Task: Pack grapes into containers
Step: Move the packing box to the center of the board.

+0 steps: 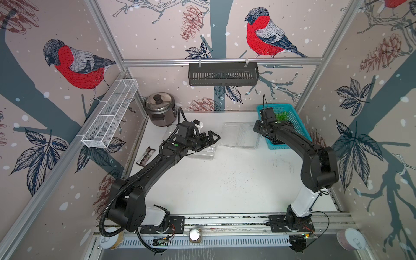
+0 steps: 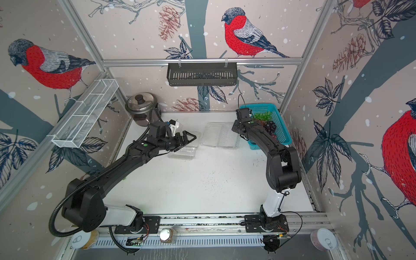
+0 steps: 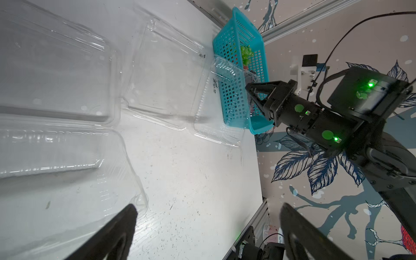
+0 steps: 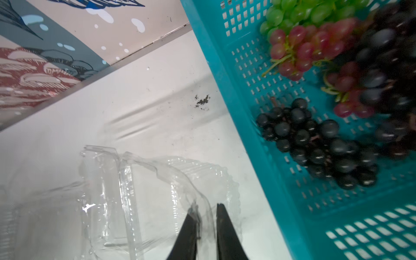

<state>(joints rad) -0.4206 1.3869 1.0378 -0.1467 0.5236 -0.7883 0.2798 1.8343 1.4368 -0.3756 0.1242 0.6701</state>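
Green grapes (image 4: 299,11), red grapes (image 4: 308,45) and dark grapes (image 4: 319,144) lie in the turquoise basket (image 4: 247,67); they also show in a top view as grapes (image 2: 269,126). Beside the basket an open clear container (image 1: 238,135) lies on the table. My right gripper (image 4: 207,207) is starting to open at that container's raised rim (image 4: 202,200), which runs between its fingers. In the left wrist view the right gripper (image 3: 248,86) sits at the basket's side. My left gripper (image 1: 213,137) stands open, with nothing between its fingers, above another open container (image 1: 202,153).
A steel rice cooker (image 1: 160,108) stands at the back left. A dark snack wrapper (image 1: 145,156) lies by the left wall. A white wire shelf (image 1: 110,112) hangs on the left wall and a black shelf (image 1: 222,74) on the back rail. The basket's rim (image 1: 276,105) touches the back right corner.
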